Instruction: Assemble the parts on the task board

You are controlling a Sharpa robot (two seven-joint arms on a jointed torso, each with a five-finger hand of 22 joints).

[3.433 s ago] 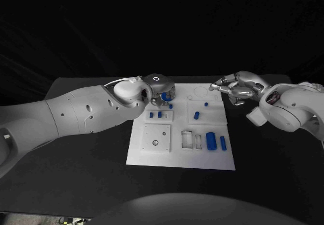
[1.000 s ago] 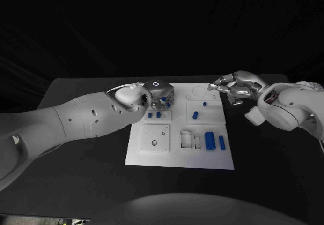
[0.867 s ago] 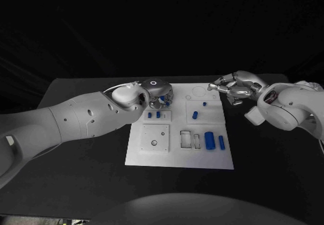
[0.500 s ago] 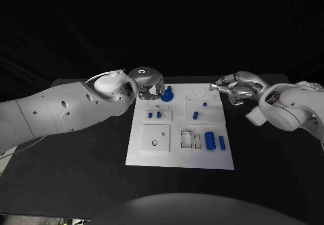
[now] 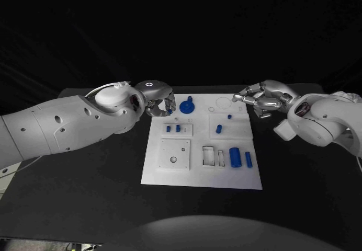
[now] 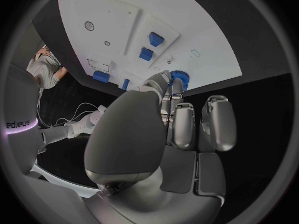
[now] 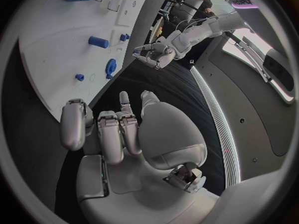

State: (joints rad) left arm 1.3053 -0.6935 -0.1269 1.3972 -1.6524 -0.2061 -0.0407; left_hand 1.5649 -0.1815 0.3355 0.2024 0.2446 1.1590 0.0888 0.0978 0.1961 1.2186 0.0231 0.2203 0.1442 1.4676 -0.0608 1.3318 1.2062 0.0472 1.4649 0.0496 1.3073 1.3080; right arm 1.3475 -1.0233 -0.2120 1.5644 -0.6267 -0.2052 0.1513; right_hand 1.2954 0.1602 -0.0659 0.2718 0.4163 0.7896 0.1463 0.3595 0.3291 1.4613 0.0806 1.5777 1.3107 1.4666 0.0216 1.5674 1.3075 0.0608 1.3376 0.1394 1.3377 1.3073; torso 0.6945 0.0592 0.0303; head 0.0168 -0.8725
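The black table (image 5: 90, 183) carries the white task board (image 5: 198, 178), a rectangular plate lying in the middle with its long side running away from the robot.

The left arm (image 5: 60, 125) reaches in over the table's left part, and its left hand (image 5: 157, 102) hangs just off the board's far left corner. In the left wrist view the fingers (image 6: 187, 124) lie curled in beside one another, and in the head view they hold a small blue peg at their tips; their tips end close to a blue round part but whether they touch it cannot be told.

The right arm (image 5: 324, 123) comes in from the other side, and the right hand (image 5: 260, 99) hovers beside the board's far right corner. Its fingers (image 7: 109, 134) are curled inward and hold nothing.

On the board, the blue round part (image 5: 186, 107) stands near the far left corner, just beside the left hand. A thick blue cylinder and a thin one lie side by side near the right edge, next to two narrow rectangular slots (image 5: 210, 156). A square plate with a hole (image 5: 175, 154) sits left of those slots. Two small blue pegs (image 5: 172, 127) stand behind that plate, and a tilted blue pin (image 5: 218, 128) lies in the right-hand recess.
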